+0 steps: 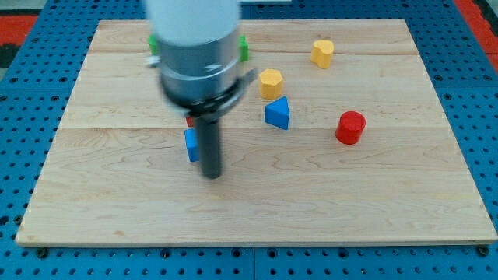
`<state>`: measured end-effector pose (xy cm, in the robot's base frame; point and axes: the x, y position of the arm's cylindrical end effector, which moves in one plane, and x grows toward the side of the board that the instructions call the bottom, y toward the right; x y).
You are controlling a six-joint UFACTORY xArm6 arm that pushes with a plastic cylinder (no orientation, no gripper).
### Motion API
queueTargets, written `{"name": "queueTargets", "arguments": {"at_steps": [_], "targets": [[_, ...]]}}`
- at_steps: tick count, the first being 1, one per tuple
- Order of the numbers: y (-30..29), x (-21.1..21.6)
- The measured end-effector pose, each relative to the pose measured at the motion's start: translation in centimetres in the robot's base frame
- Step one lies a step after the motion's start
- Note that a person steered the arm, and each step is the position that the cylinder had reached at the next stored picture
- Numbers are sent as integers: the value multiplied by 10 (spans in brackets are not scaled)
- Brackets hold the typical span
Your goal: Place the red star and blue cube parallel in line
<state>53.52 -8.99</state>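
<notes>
My tip (212,175) rests on the wooden board (117,202) left of centre. The blue cube (191,145) sits just left of the rod, touching or nearly touching it, partly hidden. A small red piece, likely the red star (189,121), peeks out above the blue cube; most of it is hidden behind the arm.
A blue triangular block (277,113) lies right of the rod. A yellow hexagonal block (270,82) is above it. Another yellow block (322,53) is near the view's top right. A red cylinder (350,127) is at the right. A green block (243,48) shows behind the arm.
</notes>
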Motion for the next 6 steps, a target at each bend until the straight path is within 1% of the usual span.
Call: {"name": "queueTargets", "arguments": {"at_steps": [1, 2, 3, 4, 5, 6], "targets": [[-79, -2], [-53, -59], [-2, -88], [-1, -118], [-7, -109], [-25, -91]]}}
